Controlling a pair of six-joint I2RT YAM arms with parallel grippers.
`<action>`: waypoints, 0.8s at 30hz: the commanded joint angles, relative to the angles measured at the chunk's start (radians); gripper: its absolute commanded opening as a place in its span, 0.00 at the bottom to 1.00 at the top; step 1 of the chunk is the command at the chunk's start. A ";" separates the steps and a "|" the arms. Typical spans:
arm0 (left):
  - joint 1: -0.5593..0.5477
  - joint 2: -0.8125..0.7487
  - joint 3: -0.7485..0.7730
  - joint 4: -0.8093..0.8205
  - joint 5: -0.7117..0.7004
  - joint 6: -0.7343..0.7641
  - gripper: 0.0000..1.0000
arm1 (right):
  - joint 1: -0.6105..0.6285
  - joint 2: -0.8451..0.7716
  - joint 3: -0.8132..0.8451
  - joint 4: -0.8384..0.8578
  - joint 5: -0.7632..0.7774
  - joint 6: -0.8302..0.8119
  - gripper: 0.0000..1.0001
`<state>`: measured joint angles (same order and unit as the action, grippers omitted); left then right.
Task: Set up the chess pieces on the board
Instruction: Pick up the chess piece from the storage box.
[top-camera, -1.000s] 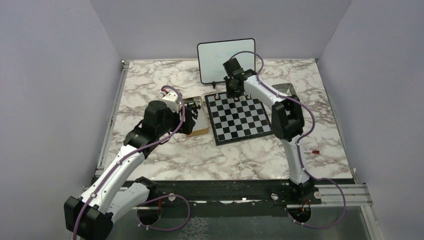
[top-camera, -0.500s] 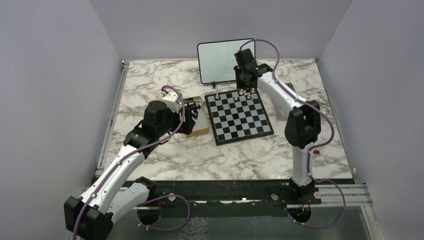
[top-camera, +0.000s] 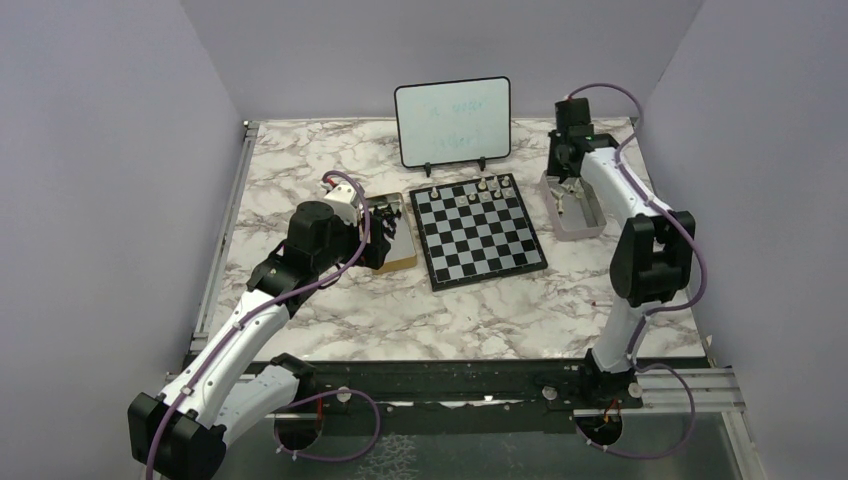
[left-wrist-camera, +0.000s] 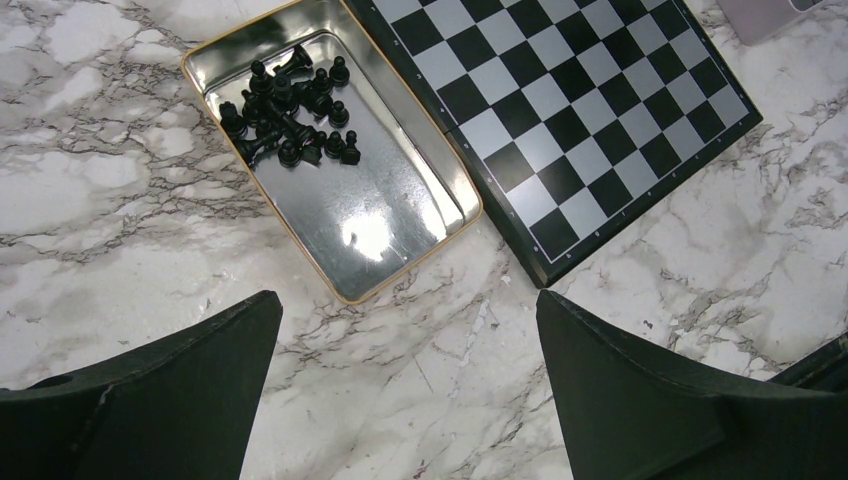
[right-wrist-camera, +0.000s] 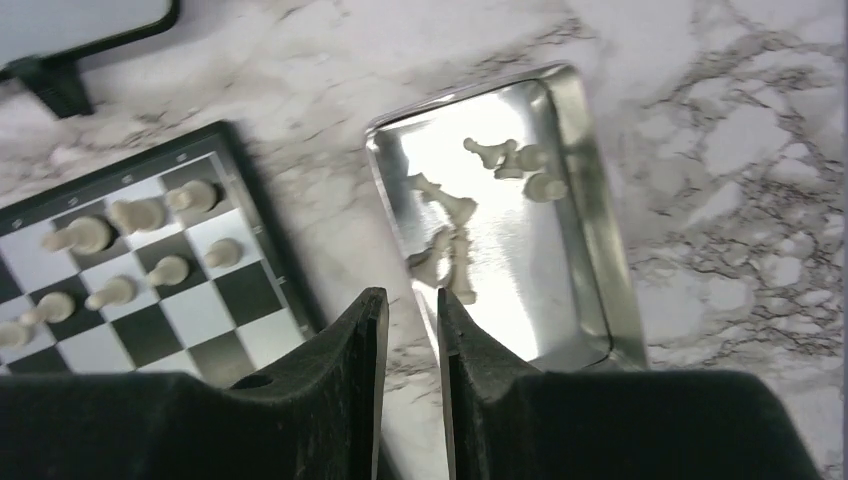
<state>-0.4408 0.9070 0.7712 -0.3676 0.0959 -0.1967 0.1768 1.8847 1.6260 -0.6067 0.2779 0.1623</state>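
Over the silver tray (right-wrist-camera: 598, 250) at the right side of the counter (right-wrist-camera: 760, 150), the right pincer (right-wrist-camera: 411, 300) is held with its jaws narrow. Only a thin gap is seen between them, and nothing is held in it. White chess pieces (right-wrist-camera: 450, 235) lie tipped over in a loose heap in the tray, some touching each other. More white ones (right-wrist-camera: 130, 215) are stood up at the far corner of the board (top-camera: 478, 238), near the tray. The black pieces (left-wrist-camera: 290, 110) are heaped in a gold-edged tin (left-wrist-camera: 385, 200) on the other side of the board. The left pincer (left-wrist-camera: 405, 310) is held wide over the counter beside that tin, with nothing in it.

The pieces are judged to be very light, hard and smooth, so they may easily slip or be flicked away. A lying piece is best pinched across its thin middle, with the jaws set crosswise to it. One lying apart from the heap should be picked, so that its neighbours are not knocked.
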 joint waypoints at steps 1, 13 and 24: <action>-0.004 -0.005 -0.006 0.010 -0.014 0.011 0.99 | -0.086 -0.029 -0.021 0.065 -0.029 -0.017 0.30; -0.004 0.009 -0.004 0.009 -0.020 0.013 0.99 | -0.169 0.104 0.022 0.100 0.021 -0.017 0.30; -0.004 0.015 -0.004 0.009 -0.023 0.014 0.99 | -0.202 0.167 0.004 0.151 0.050 0.016 0.32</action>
<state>-0.4408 0.9192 0.7712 -0.3679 0.0952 -0.1967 0.0040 2.0274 1.6184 -0.5114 0.2852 0.1570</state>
